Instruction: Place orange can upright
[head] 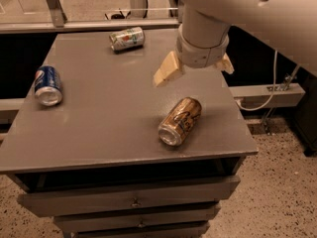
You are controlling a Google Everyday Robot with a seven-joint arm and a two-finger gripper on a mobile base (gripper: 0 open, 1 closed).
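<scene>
In the camera view the bronze-orange aluminium drink can lies on its side near the grey counter's front right, long axis diagonal from near-left to far-right, just camera-side of the cream two-fingered claw, which hovers above, spread wide and empty.

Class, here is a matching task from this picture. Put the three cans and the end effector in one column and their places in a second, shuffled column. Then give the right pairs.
Column 1
1. orange can
2. blue can
3. white-green can
4. end effector

Column 2
A. lying on its side by the left edge of the table
B. in the air above the table, just behind the orange can, fingers open, holding nothing
C. lying on its side near the far edge
D. lying on its side near the front right corner

Pairs: 1-D, 2-A, 3-C, 4-B
</scene>
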